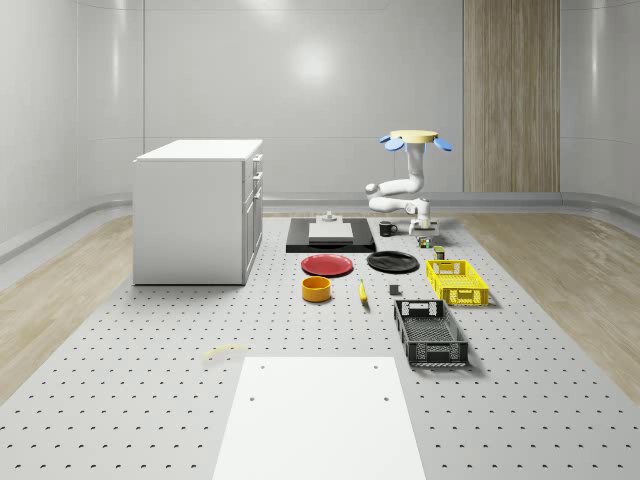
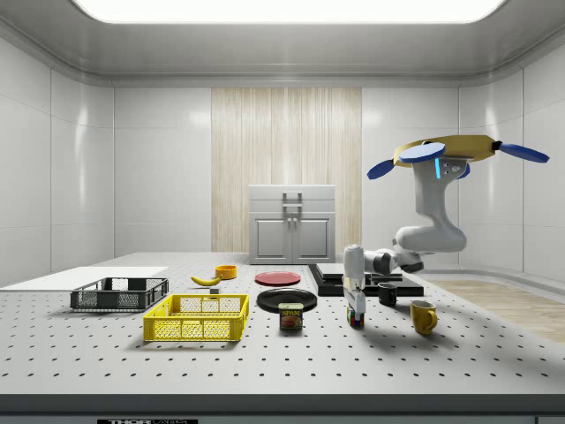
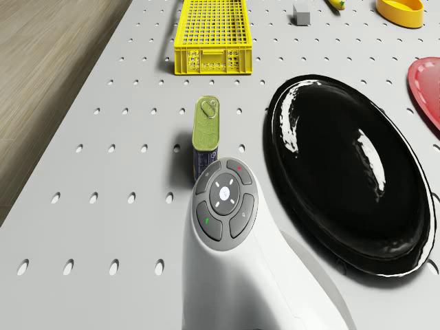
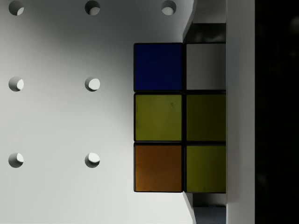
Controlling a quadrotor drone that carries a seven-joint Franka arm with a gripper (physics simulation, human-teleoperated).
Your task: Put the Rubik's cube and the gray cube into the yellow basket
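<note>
Multicoloured Rubik's cube [image 4: 180, 117] was partly covered by the gripper's pale finger [image 4: 239, 112]; red round plate [image 3: 426, 86] cut off at frame edge.

Bright overhead light — soft shadows.

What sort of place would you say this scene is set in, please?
Probably a simulated robotics lab: a large perforated table like an optical breadboard, in a bare panelled room, laid out with test props such as a yellow basket, plates and a white cabinet.

Can [image 3: 205, 134] between basket [image 3: 210, 60] and gripper
</note>
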